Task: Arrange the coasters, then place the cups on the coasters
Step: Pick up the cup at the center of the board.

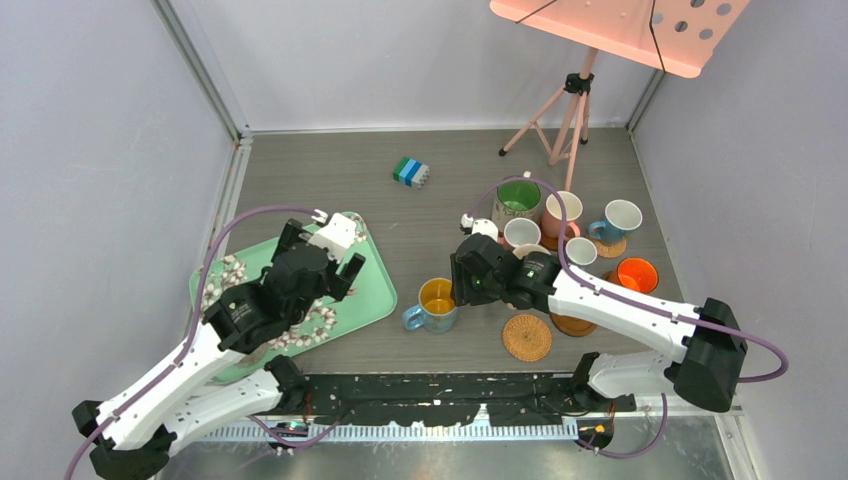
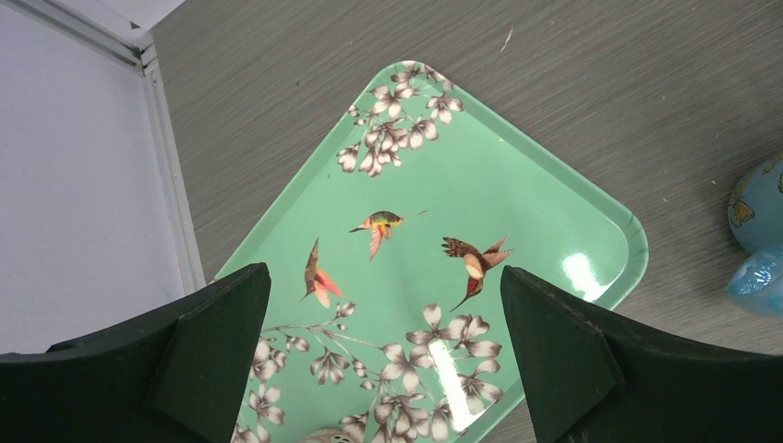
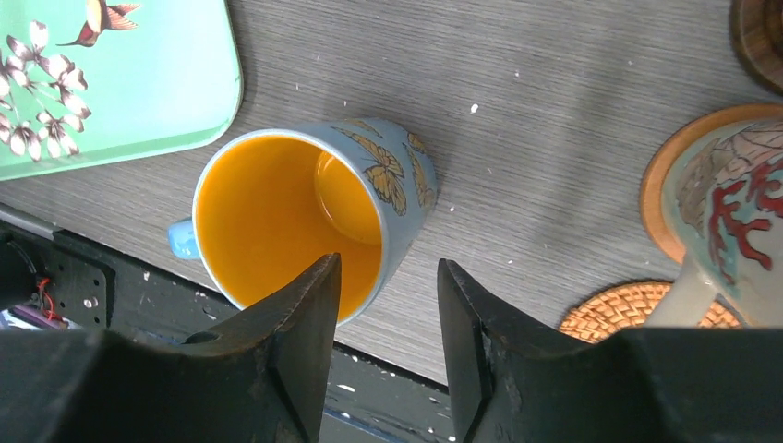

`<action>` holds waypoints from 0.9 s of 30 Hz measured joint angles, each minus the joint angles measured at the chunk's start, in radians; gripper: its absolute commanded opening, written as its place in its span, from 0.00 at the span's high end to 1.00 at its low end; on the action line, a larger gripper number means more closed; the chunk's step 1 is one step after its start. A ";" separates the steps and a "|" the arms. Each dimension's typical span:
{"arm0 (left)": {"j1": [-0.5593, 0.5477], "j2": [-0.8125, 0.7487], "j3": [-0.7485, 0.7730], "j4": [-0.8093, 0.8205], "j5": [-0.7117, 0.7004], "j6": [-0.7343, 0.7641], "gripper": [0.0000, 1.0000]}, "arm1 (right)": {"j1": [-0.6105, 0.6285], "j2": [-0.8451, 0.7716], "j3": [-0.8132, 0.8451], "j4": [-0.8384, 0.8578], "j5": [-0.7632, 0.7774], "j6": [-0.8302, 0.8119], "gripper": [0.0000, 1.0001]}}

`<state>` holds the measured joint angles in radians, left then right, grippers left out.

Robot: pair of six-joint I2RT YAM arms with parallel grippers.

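Note:
A blue butterfly cup (image 3: pixel 392 175) with a yellow inside stands on the bare table, its handle to the left. My right gripper (image 3: pixel 388 268) hovers at its near rim, open; one finger is over the yellow inside and the other is off the wall. From above, that cup (image 1: pixel 437 300) sits left of the right gripper (image 1: pixel 460 283). A wicker coaster (image 1: pixel 527 337) lies bare, and a brown coaster (image 1: pixel 572 325) lies under the right arm. Several more cups (image 1: pixel 518 200) cluster at the back right. My left gripper (image 2: pixel 383 277) is open and empty above the mint-green tray (image 2: pixel 517 175).
The tray (image 1: pixel 370 300) lies at the front left. A blue-green toy block (image 1: pixel 411 172) sits mid-back, and a pink music stand (image 1: pixel 570 110) stands at the back right. A patterned cup (image 3: pixel 729 203) on a tan coaster (image 3: pixel 660 185) is close to the right gripper's right.

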<state>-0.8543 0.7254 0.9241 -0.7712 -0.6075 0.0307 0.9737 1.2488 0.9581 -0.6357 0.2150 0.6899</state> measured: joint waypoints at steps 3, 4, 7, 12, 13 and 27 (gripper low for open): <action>0.000 -0.022 0.000 0.000 -0.010 0.001 0.00 | 0.000 0.009 -0.022 0.030 0.001 0.056 0.51; 0.000 -0.031 0.000 0.000 -0.013 0.001 0.01 | 0.000 0.016 -0.025 0.036 0.001 0.071 0.52; 0.000 -0.059 -0.005 0.004 -0.023 0.003 0.01 | 0.005 0.044 -0.026 0.046 0.005 0.103 0.56; 0.000 -0.083 -0.011 0.004 -0.040 0.004 0.00 | 0.018 0.084 -0.026 0.063 0.014 0.130 0.69; 0.000 -0.082 -0.011 0.003 -0.043 0.004 0.00 | 0.019 0.092 -0.026 0.062 0.021 0.129 0.74; 0.000 -0.067 -0.011 0.003 -0.096 0.003 0.01 | 0.018 0.108 0.036 -0.050 0.093 0.002 0.95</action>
<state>-0.8543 0.6582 0.9127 -0.7681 -0.7036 0.0341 0.9913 1.3567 0.9939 -0.6853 0.3080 0.6922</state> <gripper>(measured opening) 0.994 0.150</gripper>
